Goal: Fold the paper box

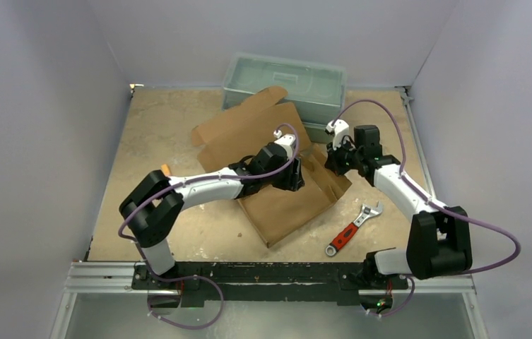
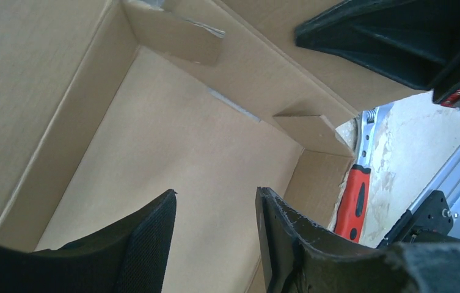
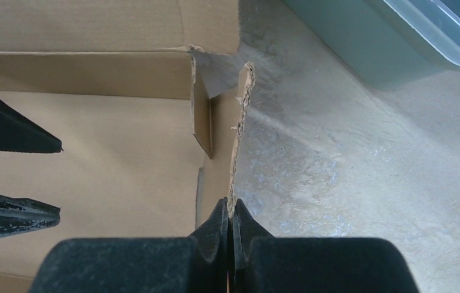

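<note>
The brown cardboard paper box [image 1: 284, 208] lies mid-table, partly formed, its walls raised and its lid flap [image 1: 249, 127] leaning back toward the toolbox. My left gripper [image 1: 297, 176] reaches into the box. In the left wrist view it [image 2: 216, 194] hovers over the box floor [image 2: 172, 152], jaws apart with nothing between them. My right gripper [image 1: 330, 162] is at the box's right side. In the right wrist view it [image 3: 231, 204] is shut on the thin upright edge of the side wall [image 3: 242, 110]. The left fingers [image 3: 7, 131] show there inside the box.
A grey-green plastic toolbox [image 1: 287, 85] [image 3: 386, 43] stands at the back, right behind the lid flap and close to the right gripper. A red-handled wrench [image 1: 351, 229] lies on the table just right of the box's near corner [image 2: 352, 204]. An aluminium rail [image 1: 277, 279] runs along the near edge.
</note>
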Available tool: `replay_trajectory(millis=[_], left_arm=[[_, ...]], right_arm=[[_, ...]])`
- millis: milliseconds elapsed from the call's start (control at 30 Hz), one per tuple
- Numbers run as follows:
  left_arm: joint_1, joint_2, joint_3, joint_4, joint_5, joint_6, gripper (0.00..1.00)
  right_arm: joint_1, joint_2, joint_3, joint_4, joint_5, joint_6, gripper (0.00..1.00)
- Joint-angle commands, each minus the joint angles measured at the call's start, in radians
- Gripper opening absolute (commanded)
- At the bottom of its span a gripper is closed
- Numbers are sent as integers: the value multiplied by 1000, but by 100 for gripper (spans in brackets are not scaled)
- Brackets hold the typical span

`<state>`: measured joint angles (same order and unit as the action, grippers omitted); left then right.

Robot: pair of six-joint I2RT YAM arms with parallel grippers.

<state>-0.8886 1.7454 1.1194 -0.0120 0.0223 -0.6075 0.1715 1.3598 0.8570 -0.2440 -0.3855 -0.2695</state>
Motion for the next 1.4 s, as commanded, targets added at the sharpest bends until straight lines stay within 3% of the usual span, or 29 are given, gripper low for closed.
replay_trajectory(millis=[0,167,267,433,633,933,1000,1100,1367], left_arm=[[-1,-73,-61,162,52,0,50],[-46,-157,-149,279,153,18,56],[-98,-171,-185,301,139,62,61],[-205,-160,-203,348,58,159,69],[-285,-50,-60,218,-116,290,70],[-287,12,-15,134,-272,221,66],[-247,-31,-59,141,-292,157,56],[-144,-71,-110,148,-194,62,43],[-103,38,-14,14,-162,98,17]], right_arm=[[16,-12,-15,55,60,-21,0],[27,-11,-15,58,72,-23,0],[31,-9,-15,58,73,-21,0],[32,-7,-16,60,72,-20,0],[32,-5,-15,58,68,-18,0],[32,-10,-17,54,57,-20,0],[32,-11,-18,55,53,-21,0],[35,-10,-16,54,48,-21,0],[43,-16,-18,52,39,-26,0]])
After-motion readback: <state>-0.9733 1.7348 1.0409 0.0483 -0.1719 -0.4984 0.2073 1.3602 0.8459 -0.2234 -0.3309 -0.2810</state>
